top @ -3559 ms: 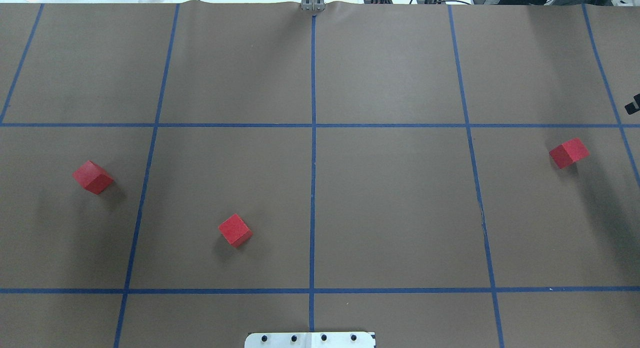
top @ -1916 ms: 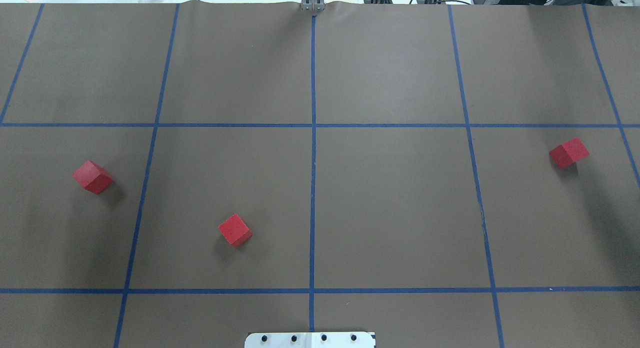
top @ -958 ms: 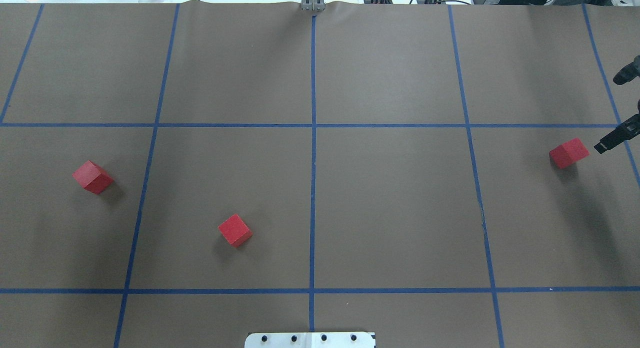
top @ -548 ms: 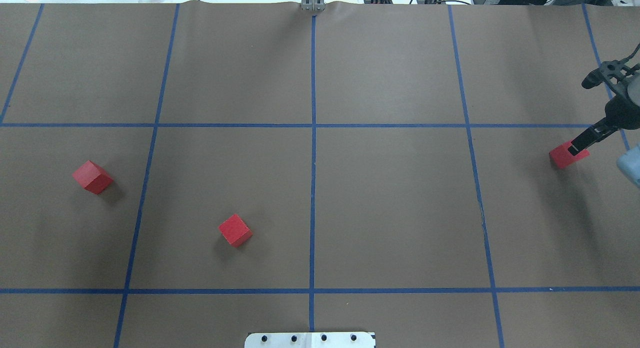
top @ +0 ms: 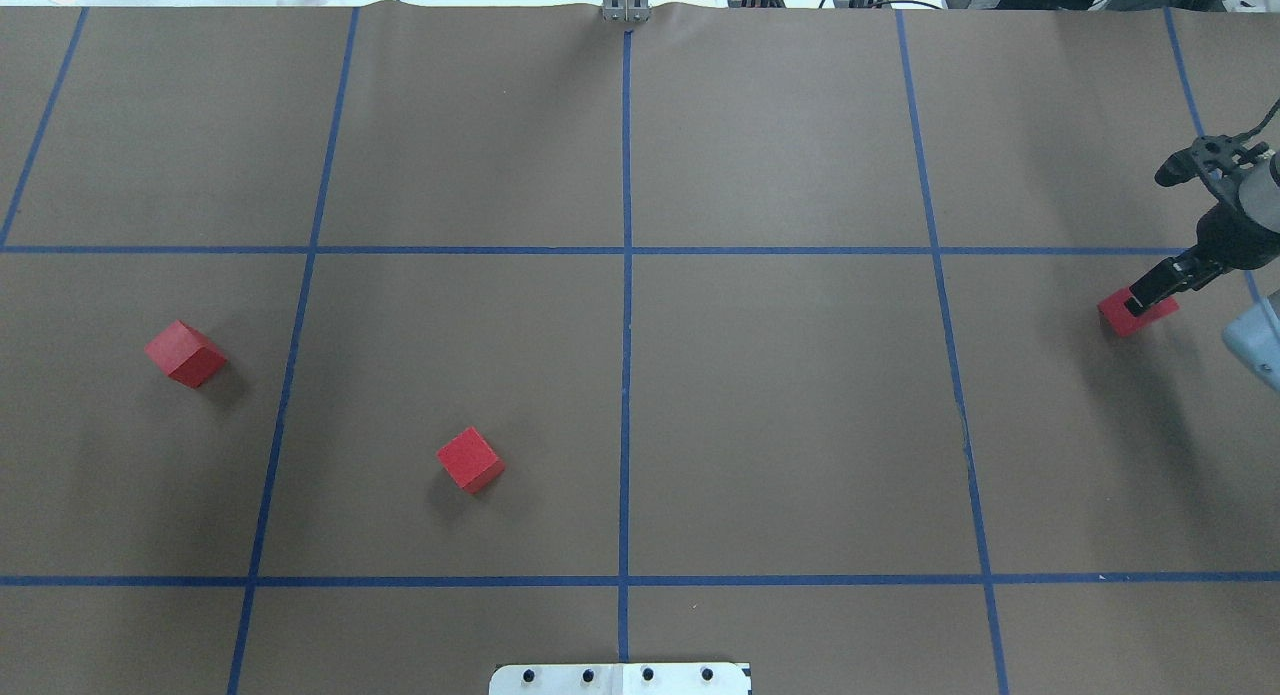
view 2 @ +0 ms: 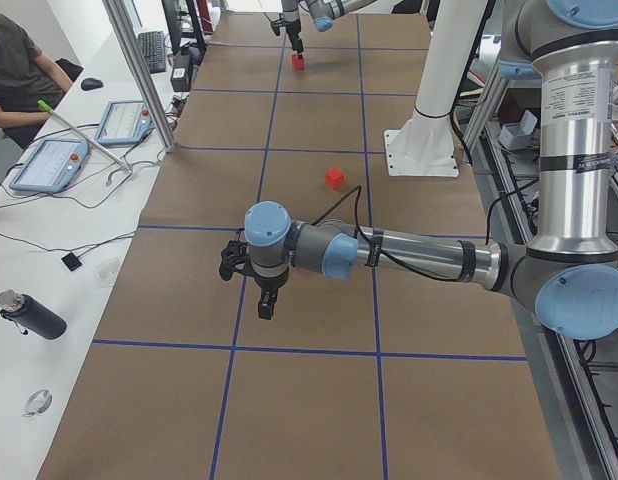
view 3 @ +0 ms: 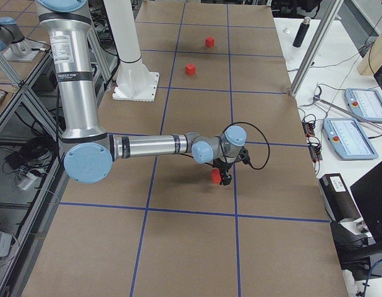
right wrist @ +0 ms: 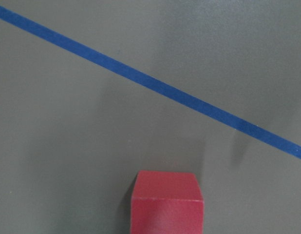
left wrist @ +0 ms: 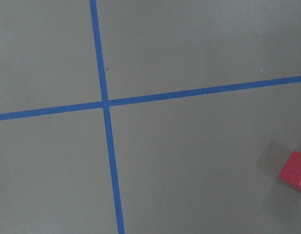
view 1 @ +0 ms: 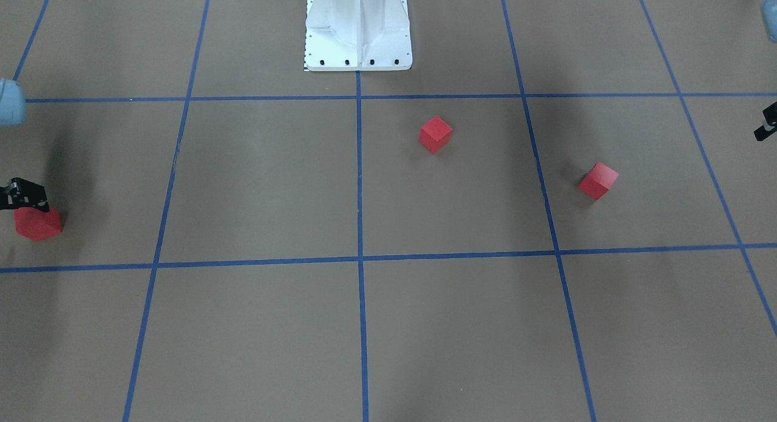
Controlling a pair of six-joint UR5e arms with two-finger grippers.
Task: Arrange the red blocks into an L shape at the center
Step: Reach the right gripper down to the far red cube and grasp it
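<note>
Evidently the right gripper [top: 1150,295] has been brought over the rightmost block [top: 1125,320], which is unmoved. Both it and the left gripper are spread open. The other blocks [top: 186,353] [top: 470,459] are left of center [top: 626,415]; gathering is judged barely begun.

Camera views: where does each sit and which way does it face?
Overhead: behind the robot, looking down; base plate, right end effector at the right red block.
Front-facing: across the table, facing the pedestal; right end effector at its left edge.
Exterior left: table's left end; left arm near.
Exterior right: table's right end; right arm near.
Left wrist: straight down on a tape crossing; no body.
Right wrist: down on that block; no body.
Shared: overhead and right wrist both show that block.
</note>
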